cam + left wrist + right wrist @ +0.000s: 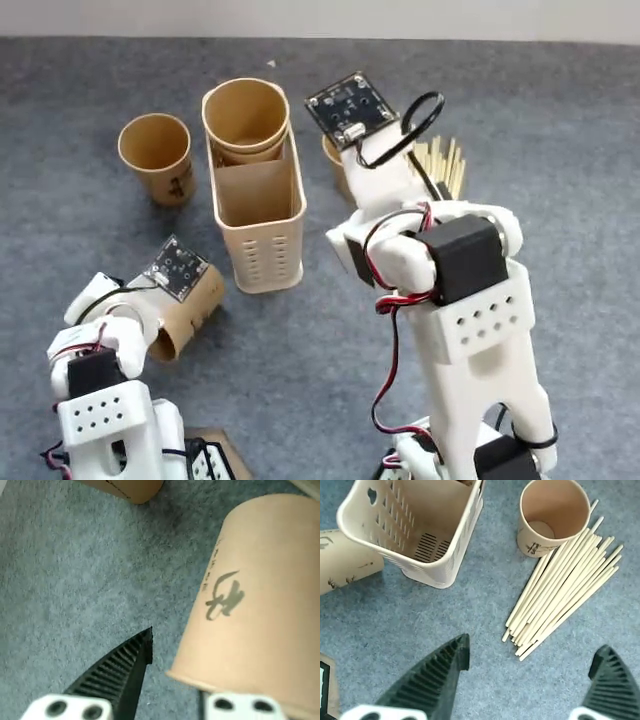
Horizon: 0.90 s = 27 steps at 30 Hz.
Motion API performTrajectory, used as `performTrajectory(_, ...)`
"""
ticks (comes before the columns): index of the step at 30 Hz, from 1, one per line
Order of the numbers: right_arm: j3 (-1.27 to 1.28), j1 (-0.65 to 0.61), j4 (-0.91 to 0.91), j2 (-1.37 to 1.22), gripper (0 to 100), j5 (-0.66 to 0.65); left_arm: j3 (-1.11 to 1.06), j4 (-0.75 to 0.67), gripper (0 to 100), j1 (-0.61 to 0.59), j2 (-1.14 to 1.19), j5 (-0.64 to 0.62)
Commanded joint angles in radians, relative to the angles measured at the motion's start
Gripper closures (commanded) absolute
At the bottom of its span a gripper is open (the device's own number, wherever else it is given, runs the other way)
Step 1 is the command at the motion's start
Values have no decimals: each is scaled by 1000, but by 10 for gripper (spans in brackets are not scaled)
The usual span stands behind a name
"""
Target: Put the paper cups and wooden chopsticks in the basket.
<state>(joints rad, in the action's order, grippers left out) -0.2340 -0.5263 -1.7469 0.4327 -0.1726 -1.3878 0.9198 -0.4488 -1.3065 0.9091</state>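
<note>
Above the chopsticks [560, 585], the right hand [535, 647] spreads wide, touching nothing.

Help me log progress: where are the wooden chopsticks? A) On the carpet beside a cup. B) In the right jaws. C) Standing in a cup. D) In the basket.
A: the wooden chopsticks lie bundled on the carpet beside a paper cup, outside the basket.

The right gripper [535, 645], black fingers spread wide, hangs over grey carpet [420, 615]. A bundle of wooden chopsticks [560, 590] lies against an upright paper cup [555, 505]. Nearby stands a cream slotted basket [445, 555], with a tipped-over paper cup [345, 565] just beside it.
</note>
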Motion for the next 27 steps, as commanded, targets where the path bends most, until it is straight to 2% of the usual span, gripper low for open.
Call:
performTrajectory(1,-2,13,-10,35,631,-9,44,-14,986,8,-12,-11)
performTrajectory(5,-2,13,-10,35,631,-9,189,130,996,-33,-12,-11)
performTrajectory(12,-2,15,-13,36,631,-5,562,474,996,-73,-8,-14)
performTrajectory(15,-2,70,-2,67,631,11,768,589,996,-93,-1,-41)
performTrajectory(18,1,153,35,147,631,37,969,671,996,-90,12,-137)
performTrajectory(21,74,179,65,271,631,40,1165,697,997,-53,134,-258)
performTrajectory(25,378,182,196,463,631,38,1524,832,997,73,496,-466)
performTrajectory(27,584,183,300,552,631,38,1725,850,997,139,705,-598)
